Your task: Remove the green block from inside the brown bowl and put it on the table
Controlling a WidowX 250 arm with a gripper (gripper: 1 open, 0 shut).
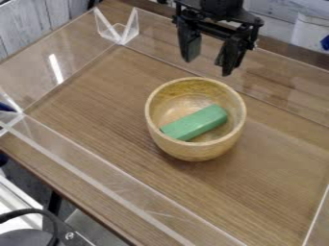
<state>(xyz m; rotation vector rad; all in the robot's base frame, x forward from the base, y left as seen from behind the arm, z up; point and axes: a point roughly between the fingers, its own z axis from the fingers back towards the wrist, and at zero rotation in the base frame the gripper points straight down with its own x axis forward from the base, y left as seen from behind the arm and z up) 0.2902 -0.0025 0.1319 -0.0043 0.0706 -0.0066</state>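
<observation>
A bright green block [194, 123] lies flat inside the round tan wooden bowl [164, 139], slanting from lower left to upper right. The bowl stands near the middle of the wood-grain table [90, 106]. My black gripper [210, 51] hangs above and behind the bowl, pointing down, its two fingers spread apart with nothing between them. It touches neither the bowl nor the block.
Low clear acrylic walls [77, 183] edge the tabletop on all sides, with a corner bracket [118, 29] at the back left. Bare tabletop lies left, right and in front of the bowl.
</observation>
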